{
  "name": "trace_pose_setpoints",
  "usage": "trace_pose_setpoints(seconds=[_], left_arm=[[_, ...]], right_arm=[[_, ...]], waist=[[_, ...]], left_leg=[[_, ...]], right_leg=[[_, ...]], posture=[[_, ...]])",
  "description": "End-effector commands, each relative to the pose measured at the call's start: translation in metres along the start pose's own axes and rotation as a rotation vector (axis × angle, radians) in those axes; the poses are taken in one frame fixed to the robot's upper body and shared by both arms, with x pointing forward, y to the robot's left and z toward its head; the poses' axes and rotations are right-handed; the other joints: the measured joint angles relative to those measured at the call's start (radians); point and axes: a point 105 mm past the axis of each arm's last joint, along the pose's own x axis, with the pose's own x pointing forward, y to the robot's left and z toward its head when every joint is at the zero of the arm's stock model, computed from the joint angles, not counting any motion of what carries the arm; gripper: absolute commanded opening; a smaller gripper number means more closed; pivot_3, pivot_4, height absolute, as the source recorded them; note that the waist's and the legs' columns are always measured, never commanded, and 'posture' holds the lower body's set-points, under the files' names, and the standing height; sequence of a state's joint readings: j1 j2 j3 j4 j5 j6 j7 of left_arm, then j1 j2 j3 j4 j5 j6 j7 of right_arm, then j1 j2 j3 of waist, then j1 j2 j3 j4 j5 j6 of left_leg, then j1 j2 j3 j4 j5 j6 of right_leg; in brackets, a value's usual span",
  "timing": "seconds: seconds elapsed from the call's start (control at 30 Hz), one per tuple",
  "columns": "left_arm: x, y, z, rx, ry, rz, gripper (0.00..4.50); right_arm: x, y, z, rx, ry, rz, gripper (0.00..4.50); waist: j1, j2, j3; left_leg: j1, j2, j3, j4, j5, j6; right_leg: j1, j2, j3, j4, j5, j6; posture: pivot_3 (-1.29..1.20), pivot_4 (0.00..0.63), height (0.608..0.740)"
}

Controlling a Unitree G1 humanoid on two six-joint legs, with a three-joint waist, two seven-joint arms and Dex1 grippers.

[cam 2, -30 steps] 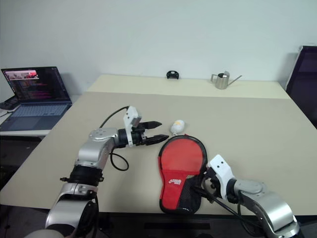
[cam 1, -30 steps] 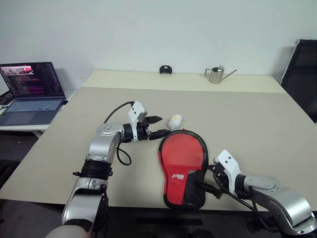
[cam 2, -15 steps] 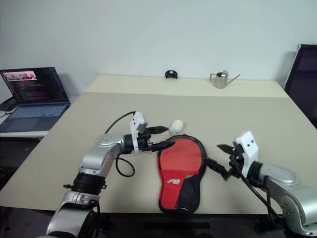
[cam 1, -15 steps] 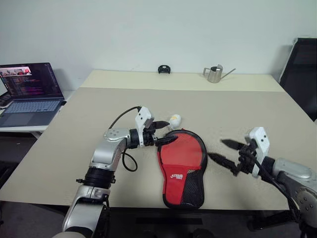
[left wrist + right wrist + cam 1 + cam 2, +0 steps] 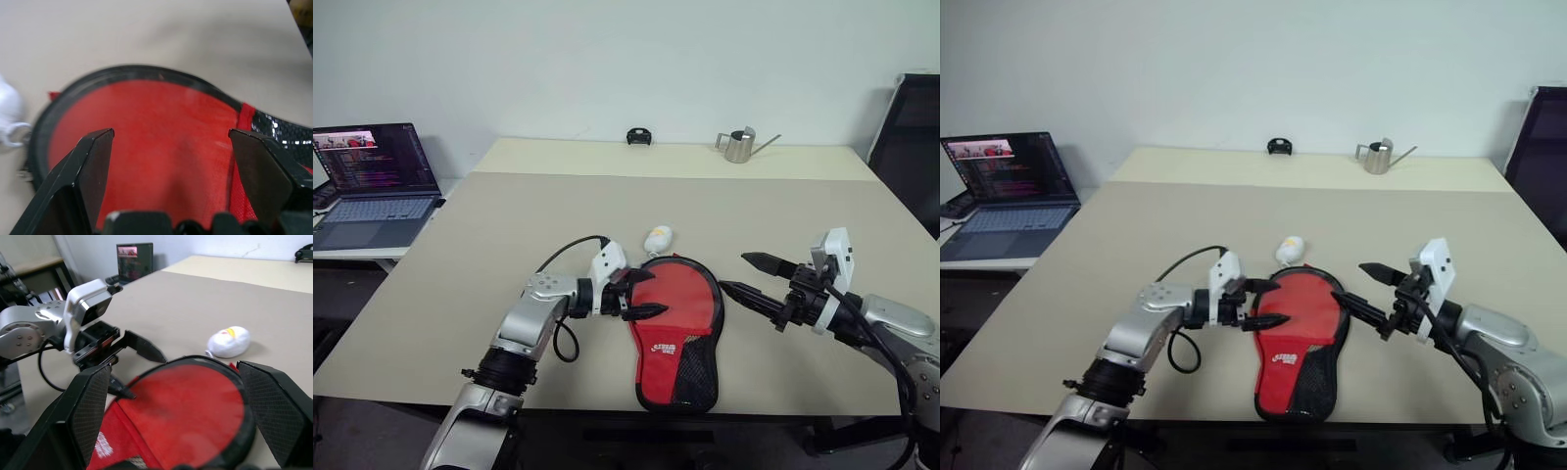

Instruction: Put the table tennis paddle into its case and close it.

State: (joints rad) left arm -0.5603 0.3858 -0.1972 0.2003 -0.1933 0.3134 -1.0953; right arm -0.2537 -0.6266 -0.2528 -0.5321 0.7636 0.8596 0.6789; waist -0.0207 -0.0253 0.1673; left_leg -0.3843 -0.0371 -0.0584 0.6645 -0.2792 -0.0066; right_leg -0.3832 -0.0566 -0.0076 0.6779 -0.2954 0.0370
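case (image 5: 675, 328) red side up, table's (image 5: 822, 225) near edge, 6 o'clock, its tail hard to make out | paddle hidden | left gripper (image 5: 640, 294) spread at its 9 o'clock rim | right gripper (image 5: 742, 274) spread, empty, 3 o'clock

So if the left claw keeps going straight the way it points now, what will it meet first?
Most likely the red case: the open left claw points across its round end, fingers straddling the red fabric in the wrist view. Height above it is unclear.

case (image 5: 674, 329) betw pincers, laptop (image 5: 375, 182) far left
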Motion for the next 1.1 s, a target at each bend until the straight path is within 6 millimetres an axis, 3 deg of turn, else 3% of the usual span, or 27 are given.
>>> trace_pose_setpoints(seconds=[0.03, 0.23, 0.43, 0.6, 0.8, 1.1], left_arm=[[0.007, -0.001, -0.001, 0.031, -0.010, 0.011, 4.06], [0.016, -0.006, -0.010, 0.007, -0.021, 0.016, 4.06], [0.017, -0.009, -0.015, -0.003, -0.020, 0.023, 4.06], [0.014, -0.011, -0.016, -0.010, -0.023, 0.042, 4.06], [0.011, -0.012, -0.015, -0.010, -0.026, 0.064, 4.06], [0.005, -0.014, -0.015, -0.020, -0.029, 0.118, 4.06]], right_arm=[[0.007, -0.008, 0.014, -0.064, -0.015, 0.003, 4.50], [0.047, -0.036, 0.022, -0.045, 0.023, -0.069, 4.50], [0.094, -0.045, 0.029, 0.026, 0.019, -0.062, 4.50], [0.147, -0.063, 0.013, 0.081, 0.099, -0.127, 4.50], [0.183, -0.073, -0.004, 0.078, 0.142, -0.192, 4.50], [0.212, -0.068, -0.022, 0.034, 0.134, -0.271, 4.50]], waist=[[-0.001, 0.000, 0.000], [-0.006, 0.001, 0.000], [-0.006, 0.001, 0.000], [-0.009, 0.001, 0.000], [-0.009, 0.002, 0.001], [-0.012, 0.003, 0.001]], left_leg=[[0.000, 0.000, 0.000, 0.000, 0.000, 0.000], [0.000, 0.000, 0.000, 0.000, 0.000, 0.000], [-0.002, 0.000, 0.001, 0.000, 0.000, 0.000], [-0.001, 0.000, 0.002, 0.000, 0.000, 0.000], [-0.003, 0.000, 0.003, 0.000, 0.001, -0.001], [-0.003, 0.001, 0.004, -0.001, 0.003, -0.005]], right_leg=[[0.000, 0.000, 0.000, 0.000, 0.000, 0.000], [0.000, 0.000, 0.000, 0.001, 0.000, 0.000], [-0.002, 0.000, 0.001, 0.001, 0.000, -0.001], [-0.004, 0.000, 0.001, 0.002, 0.000, -0.001], [-0.005, 0.000, 0.001, 0.001, 0.000, -0.001], [-0.006, 0.000, 0.003, 0.002, 0.000, -0.001]], posture=[[0.00, 0.150, 0.740], [0.00, 0.150, 0.740], [0.00, 0.150, 0.740], [0.00, 0.150, 0.740], [0.00, 0.150, 0.740], [0.00, 0.150, 0.740]])
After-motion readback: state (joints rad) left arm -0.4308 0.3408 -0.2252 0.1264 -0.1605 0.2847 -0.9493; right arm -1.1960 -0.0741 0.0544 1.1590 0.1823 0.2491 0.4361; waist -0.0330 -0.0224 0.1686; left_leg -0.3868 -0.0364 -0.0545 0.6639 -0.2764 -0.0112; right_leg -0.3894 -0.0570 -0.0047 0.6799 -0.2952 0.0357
